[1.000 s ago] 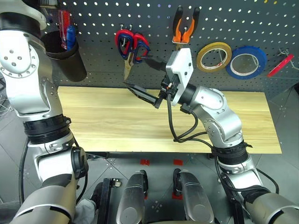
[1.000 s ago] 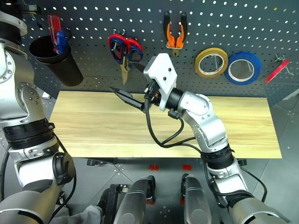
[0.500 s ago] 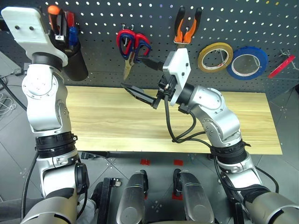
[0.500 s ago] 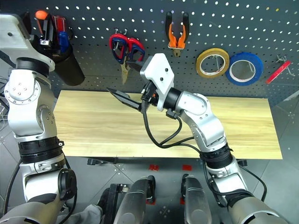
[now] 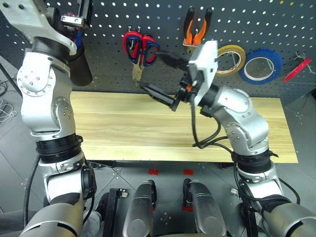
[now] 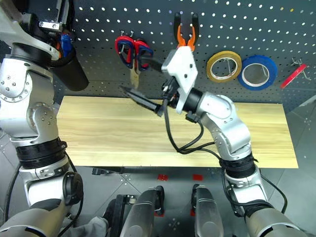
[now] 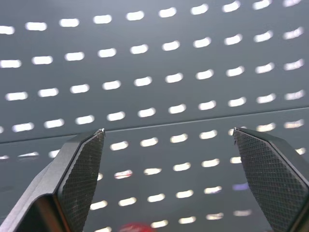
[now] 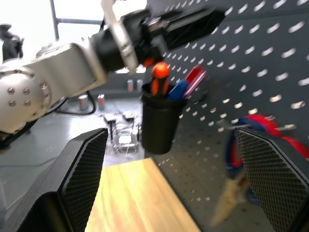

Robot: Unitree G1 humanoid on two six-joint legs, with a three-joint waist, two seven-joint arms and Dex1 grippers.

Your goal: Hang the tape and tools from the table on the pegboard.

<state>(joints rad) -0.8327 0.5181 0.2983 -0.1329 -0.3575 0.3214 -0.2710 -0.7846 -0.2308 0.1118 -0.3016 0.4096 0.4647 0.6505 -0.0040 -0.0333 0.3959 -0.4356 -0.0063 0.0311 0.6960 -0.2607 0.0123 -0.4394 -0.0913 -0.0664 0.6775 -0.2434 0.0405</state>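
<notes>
Hanging looks done: tape, pliers on pegboard, screwdriver in far-left cup, surface bare, both claws wide & empty, left claw, right claw; next, pull arms back.

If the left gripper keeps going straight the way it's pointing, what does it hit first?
Most likely the pegboard: it lies straight ahead between the open left gripper's fingers, with nothing seen in between. How far off is unclear.

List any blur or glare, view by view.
Left wrist view: the pegboard holes smear into streaks. Right wrist view: the red-handled scissors are blurred, and the window glares white. Both eye views: sharp, evenly lit.
</notes>
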